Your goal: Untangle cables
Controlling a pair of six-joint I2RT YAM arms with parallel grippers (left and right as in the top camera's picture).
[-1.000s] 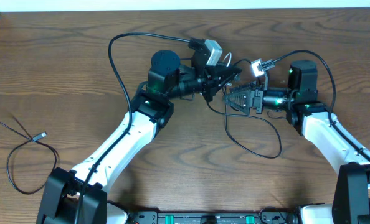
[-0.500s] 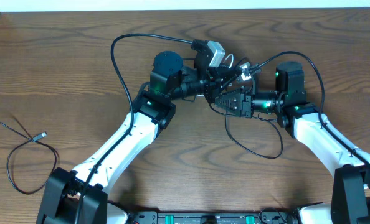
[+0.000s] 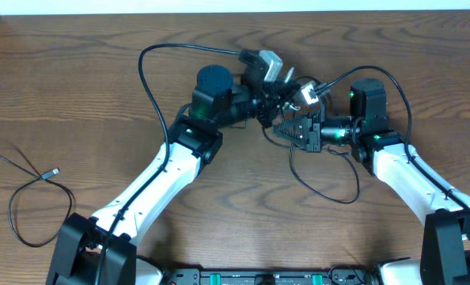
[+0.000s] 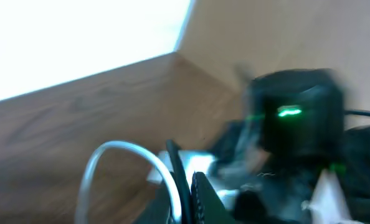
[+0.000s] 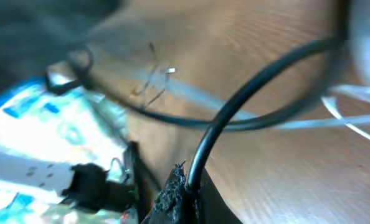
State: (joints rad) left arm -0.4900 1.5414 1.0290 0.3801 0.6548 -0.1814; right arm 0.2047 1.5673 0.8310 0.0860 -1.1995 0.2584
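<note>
The tangled cables lie between my two grippers at the back middle of the table. My left gripper [image 3: 268, 109] is shut on a thin white cord [image 4: 163, 169] and a black cord [image 4: 174, 163] side by side, and its pinch [image 4: 186, 198] shows in the left wrist view. Facing it and almost touching, my right gripper [image 3: 282, 127] is shut on a black cable [image 5: 217, 127] that rises from its fingertips [image 5: 188, 193]. A loop of black cable [image 3: 330, 194] trails on the table below the right gripper. The white cord [image 3: 286, 76] arches just right of the left gripper's camera.
A separate thin black cable [image 3: 17, 202] with a small plug [image 3: 54, 171] lies coiled at the table's left edge. The white wall edge [image 3: 235, 6] runs along the back. A thicker black arm cable [image 3: 144, 71] arcs over the left arm.
My right gripper moved left toward the left gripper and shut on the black cable. The left gripper stayed shut and shifted only slightly.
</note>
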